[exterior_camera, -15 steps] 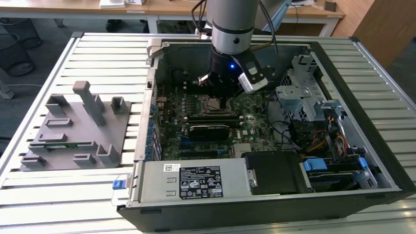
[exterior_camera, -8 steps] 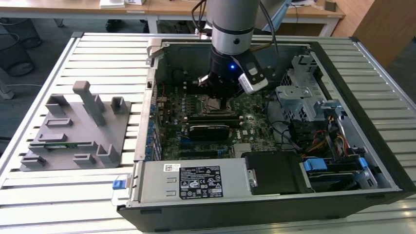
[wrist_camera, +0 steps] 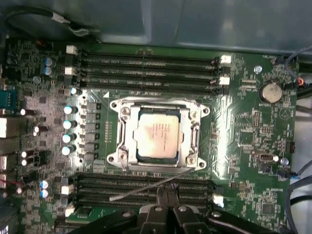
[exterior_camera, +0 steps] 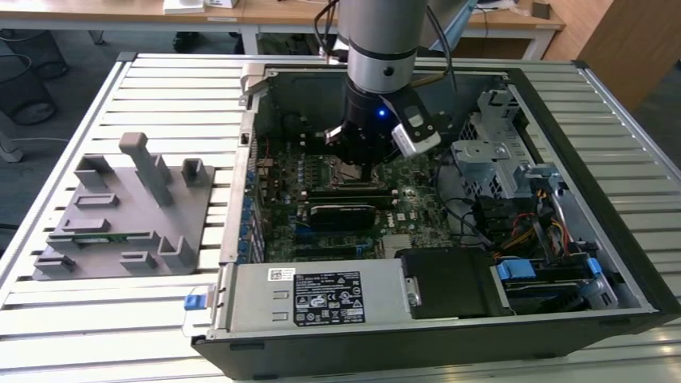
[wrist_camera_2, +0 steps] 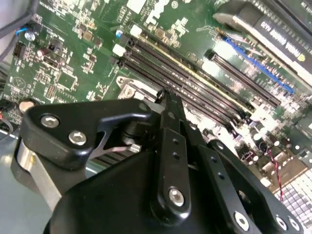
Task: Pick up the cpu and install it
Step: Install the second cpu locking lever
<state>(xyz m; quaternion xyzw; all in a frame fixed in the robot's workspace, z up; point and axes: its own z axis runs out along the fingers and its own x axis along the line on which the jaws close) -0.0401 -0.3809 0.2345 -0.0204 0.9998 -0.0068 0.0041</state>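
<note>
exterior view: gripper [exterior_camera: 368,163] lowered into open case [exterior_camera: 596,199] on slatted worktop [exterior_camera: 159,88], socket partly hidden by arm | first wrist view: cpu [wrist_camera: 157,134] seen seated in socket [wrist_camera: 158,134], gripper narrow, nothing held | second wrist view: gripper close above memory slots [wrist_camera_2: 195,78]; a sideways drift could scrape them.

Grey arm [exterior_camera: 381,40], black screwed linkages

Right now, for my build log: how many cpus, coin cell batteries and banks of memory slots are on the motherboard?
cpu: 1
coin cell battery: 1
banks of memory slots: 2
Total: 4
</note>
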